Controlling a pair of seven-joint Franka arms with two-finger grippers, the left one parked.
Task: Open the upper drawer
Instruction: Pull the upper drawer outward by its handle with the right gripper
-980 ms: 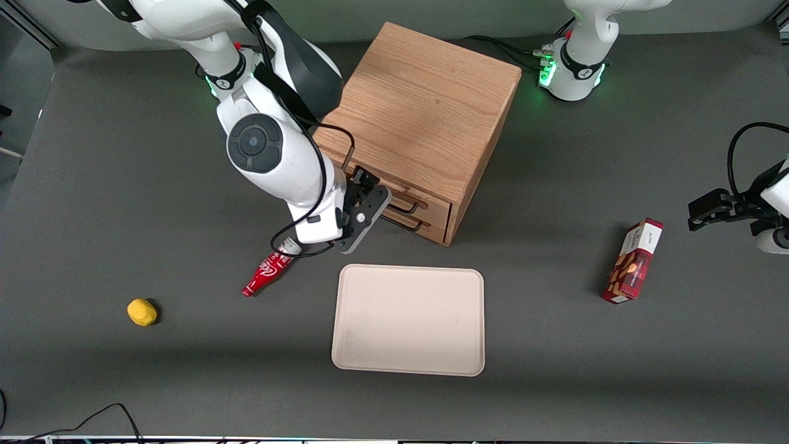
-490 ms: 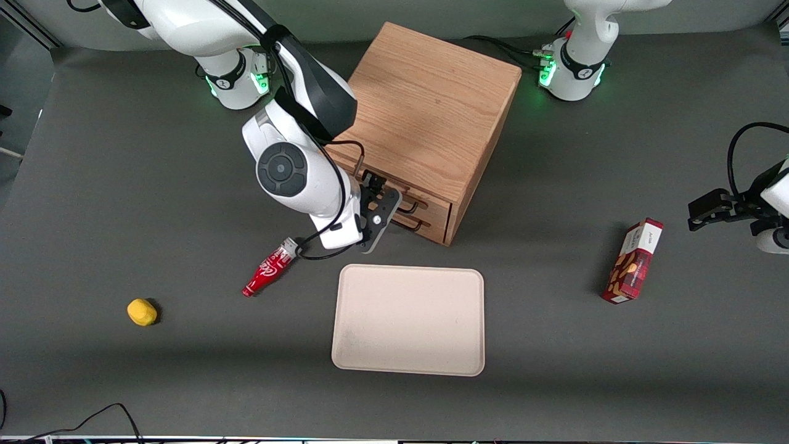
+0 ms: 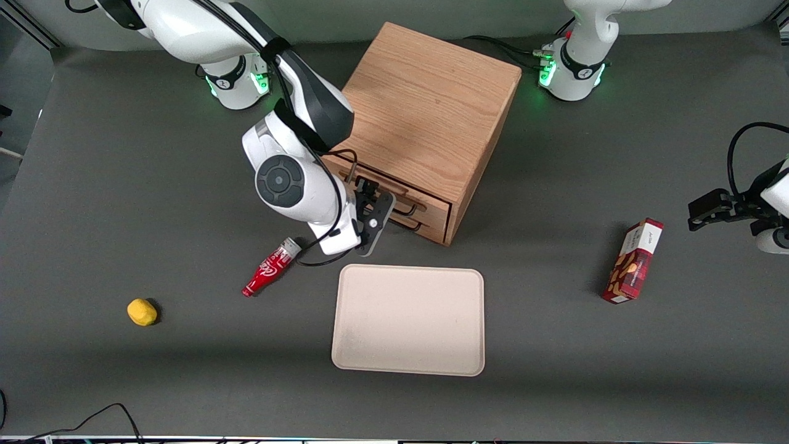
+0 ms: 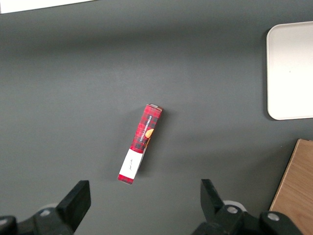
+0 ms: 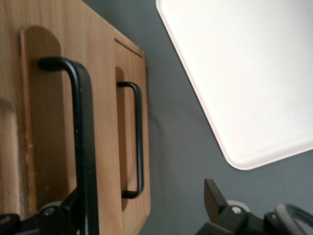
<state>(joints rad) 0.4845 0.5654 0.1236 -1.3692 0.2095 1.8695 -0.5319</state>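
Closer now, gripper (image 3: 368, 206) straddles upper drawer's (image 3: 404, 198) thin black wire handle (image 5: 80, 137).

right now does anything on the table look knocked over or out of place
A red bottle lies on its side beside the tray, and a red box lies flat toward the parked arm's end. The upper drawer looks slightly open, the lower one closed. The end effector is at the upper drawer handle.

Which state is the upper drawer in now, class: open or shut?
Open. The upper drawer sticks out slightly from the cabinet; the open end effector straddles its handle.
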